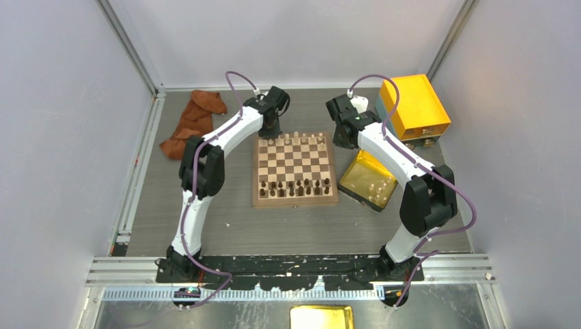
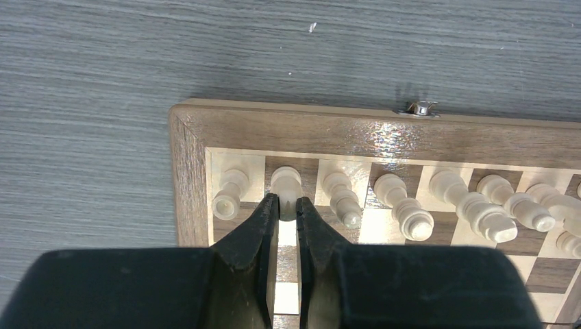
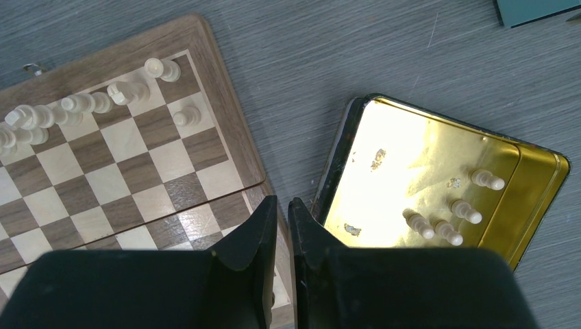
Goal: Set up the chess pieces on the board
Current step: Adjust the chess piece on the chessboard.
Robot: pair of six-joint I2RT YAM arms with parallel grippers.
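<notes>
Cream chess pieces [image 2: 404, 211] line the far edge of the board [image 2: 190, 171]. The left tool [image 2: 286, 204] pinches the second piece [image 2: 286, 181] from the corner. The right tool [image 3: 282, 204] is pressed together, empty, by the yellow tray [image 3: 411, 137].

Pale cream chess pieces [image 2: 404, 209] line the far row of the checkered wooden board [image 2: 188, 178].

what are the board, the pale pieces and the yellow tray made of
The board: wood, with visible grain and a glossy varnish glare. The chess pieces: pale turned wood by the look, smooth with a soft sheen; plastic is not ruled out. The tray: likely thin metal, mirror-like gold inside with scuffs, dark rim.
</notes>
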